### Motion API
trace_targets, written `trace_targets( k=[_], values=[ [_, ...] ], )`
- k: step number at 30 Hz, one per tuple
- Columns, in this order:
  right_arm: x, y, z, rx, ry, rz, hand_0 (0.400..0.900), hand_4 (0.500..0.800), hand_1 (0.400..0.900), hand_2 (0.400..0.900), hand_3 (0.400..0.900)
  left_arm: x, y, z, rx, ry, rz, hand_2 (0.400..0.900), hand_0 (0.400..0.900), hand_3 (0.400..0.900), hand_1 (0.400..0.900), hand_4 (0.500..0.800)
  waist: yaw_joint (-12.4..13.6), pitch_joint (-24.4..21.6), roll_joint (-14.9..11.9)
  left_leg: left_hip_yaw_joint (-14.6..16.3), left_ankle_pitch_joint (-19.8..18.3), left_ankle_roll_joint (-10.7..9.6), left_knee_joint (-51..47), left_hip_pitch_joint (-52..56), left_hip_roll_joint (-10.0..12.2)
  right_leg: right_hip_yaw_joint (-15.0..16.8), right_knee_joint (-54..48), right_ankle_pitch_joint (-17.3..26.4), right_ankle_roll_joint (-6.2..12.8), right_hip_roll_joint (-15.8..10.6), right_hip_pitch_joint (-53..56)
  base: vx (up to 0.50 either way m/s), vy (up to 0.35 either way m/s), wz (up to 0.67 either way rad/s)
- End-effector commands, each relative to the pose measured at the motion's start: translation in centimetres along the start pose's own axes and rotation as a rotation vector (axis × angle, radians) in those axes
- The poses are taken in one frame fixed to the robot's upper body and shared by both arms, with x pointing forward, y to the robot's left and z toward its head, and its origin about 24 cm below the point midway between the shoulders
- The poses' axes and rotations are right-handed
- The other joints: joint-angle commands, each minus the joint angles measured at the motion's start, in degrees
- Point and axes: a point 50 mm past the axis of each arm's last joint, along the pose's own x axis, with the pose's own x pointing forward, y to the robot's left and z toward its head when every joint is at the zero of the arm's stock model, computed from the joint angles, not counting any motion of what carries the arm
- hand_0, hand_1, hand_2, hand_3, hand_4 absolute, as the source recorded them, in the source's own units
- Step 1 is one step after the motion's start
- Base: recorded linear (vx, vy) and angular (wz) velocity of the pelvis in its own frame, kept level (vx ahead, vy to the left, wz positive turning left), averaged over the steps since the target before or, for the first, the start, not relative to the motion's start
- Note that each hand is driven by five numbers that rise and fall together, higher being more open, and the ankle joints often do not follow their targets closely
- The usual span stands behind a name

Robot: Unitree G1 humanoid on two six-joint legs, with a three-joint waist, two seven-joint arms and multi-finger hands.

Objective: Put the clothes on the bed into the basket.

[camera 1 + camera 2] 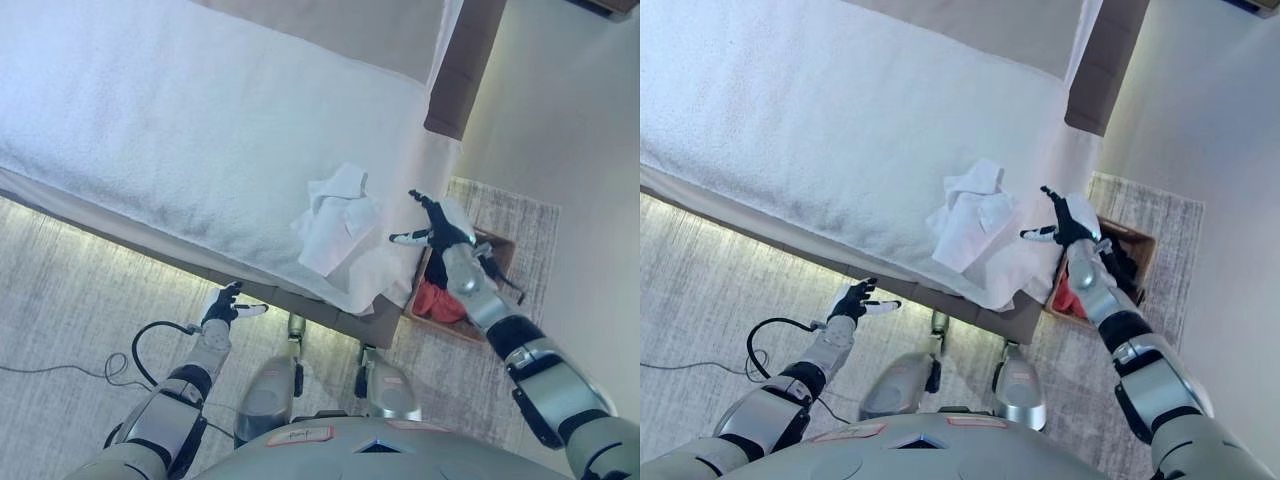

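A white garment [335,222] lies crumpled on the white bed [180,130] near its right corner. My right hand [432,228] is open and empty, raised just right of the garment, above the bed's corner. The brown basket [498,250] stands on the floor right of the bed, mostly hidden behind my right arm; a red cloth [438,302] and something dark lie in it. My left hand [225,305] is open and empty, low over the floor in front of the bed's edge.
A brown frame shows at the bed's right end. A grey rug [530,215] lies under the basket on a pale floor. Grey carpet [70,300] covers the floor before the bed.
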Motion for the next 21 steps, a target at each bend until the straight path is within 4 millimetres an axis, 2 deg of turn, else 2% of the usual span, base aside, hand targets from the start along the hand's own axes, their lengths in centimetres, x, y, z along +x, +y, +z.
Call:
trace_targets(
  k=[1, 4, 7, 8, 11, 13, 15, 17, 19, 21],
  values=[
    [2.2, -5.5, 4.3, -0.105, -0.173, -0.167, 0.900, 0.800, 0.900, 0.900, 0.900, 0.5, -0.4, 3.8, -0.031, -0.120, 0.009, 0.900, 0.900, 0.900, 0.900, 0.800, 0.06, -1.72, -1.02, 0.42, -3.98, -2.29, -0.30, 0.32, 4.10, 1.97, 2.91, 0.85, -0.56, -1.25, -3.82, 0.01, -0.114, 0.09],
    [2.9, -5.8, 5.9, -0.129, -0.212, -0.160, 0.900, 0.800, 0.900, 0.900, 0.900, 0.4, -1.2, 4.2, -0.041, -0.126, -0.011, 0.900, 0.900, 0.900, 0.900, 0.800, 0.20, -0.64, -2.01, -0.01, -3.61, -2.75, -0.30, -0.64, 5.19, 1.87, 2.35, 0.49, -1.03, -0.11, -4.29, 0.00, -0.100, 0.04],
    [3.6, -6.2, 8.6, -0.111, -0.280, -0.152, 0.900, 0.800, 0.900, 0.900, 0.900, 0.5, -1.3, 4.8, -0.047, -0.137, -0.016, 0.900, 0.900, 0.900, 0.900, 0.800, 0.51, 1.01, -3.70, -0.18, -3.21, -3.23, -0.30, -1.91, 6.20, 2.04, 1.00, 0.72, -1.40, 0.97, -4.96, -0.01, -0.074, -0.02],
    [3.6, -6.2, 8.6, -0.111, -0.281, -0.152, 0.900, 0.800, 0.900, 0.900, 0.900, 0.5, -1.3, 4.8, -0.048, -0.138, -0.015, 0.900, 0.900, 0.900, 0.900, 0.800, 0.50, 1.01, -3.70, -0.16, -3.21, -3.23, -0.30, -1.92, 6.21, 2.06, 1.00, 0.73, -1.40, 0.97, -4.98, -0.02, -0.043, -0.05],
    [4.2, -7.1, 10.4, -0.125, -0.321, -0.162, 0.900, 0.800, 0.900, 0.900, 0.900, 0.7, -0.7, 5.4, -0.052, -0.148, 0.003, 0.900, 0.900, 0.900, 0.900, 0.800, 0.93, 2.79, -4.91, -0.02, -2.64, -3.49, -0.25, -3.25, 6.66, 2.12, 0.42, 0.93, -1.48, 1.51, -5.83, -0.04, -0.027, -0.03],
    [4.7, -8.2, 12.3, -0.158, -0.359, -0.168, 0.900, 0.800, 0.900, 0.900, 0.900, 1.1, 0.4, 6.0, -0.048, -0.152, 0.034, 0.900, 0.900, 0.900, 0.900, 0.800, 1.30, 4.60, -6.31, -0.21, -2.59, -3.77, 1.23, -5.53, 7.10, 2.22, 0.18, 1.28, -1.72, 1.89, -7.02, -0.07, -0.049, 0.04],
    [4.9, -8.7, 13.2, -0.170, -0.375, -0.170, 0.900, 0.800, 0.900, 0.900, 0.900, 1.3, 1.0, 6.6, -0.053, -0.161, 0.056, 0.900, 0.900, 0.900, 0.900, 0.800, 1.40, 5.80, -7.17, -0.32, -2.89, -3.93, 2.87, -7.51, 7.23, 2.11, 0.03, 1.64, -1.83, 2.01, -7.94, -0.07, -0.042, 0.07],
    [5.0, -8.7, 13.6, -0.179, -0.381, -0.153, 0.900, 0.800, 0.900, 0.900, 0.900, 1.3, 1.2, 6.8, -0.054, -0.160, 0.061, 0.900, 0.900, 0.900, 0.900, 0.800, 1.43, 6.30, -7.74, -0.53, -3.06, -4.01, 3.82, -8.61, 7.27, 2.00, 0.00, 1.88, -1.89, 2.16, -8.54, -0.05, -0.032, 0.05],
    [5.3, -9.1, 15.4, -0.178, -0.406, -0.119, 0.900, 0.800, 0.900, 0.900, 0.900, 1.5, 1.9, 7.0, -0.058, -0.157, 0.079, 0.900, 0.900, 0.900, 0.900, 0.800, 1.61, 7.53, -9.18, -0.92, -3.07, -4.19, 5.21, -10.97, 7.42, 1.92, 0.00, 2.36, -1.83, 2.45, -9.95, -0.06, -0.024, 0.01],
    [5.5, -9.0, 15.6, -0.184, -0.401, -0.107, 0.900, 0.800, 0.900, 0.900, 0.900, 1.6, 2.1, 7.1, -0.051, -0.154, 0.083, 0.900, 0.900, 0.900, 0.900, 0.800, 1.65, 7.72, -9.67, -0.99, -3.09, -4.24, 5.49, -11.59, 7.46, 1.93, 0.00, 2.46, -1.85, 2.59, -10.44, -0.02, -0.004, -0.03]
  ],
)
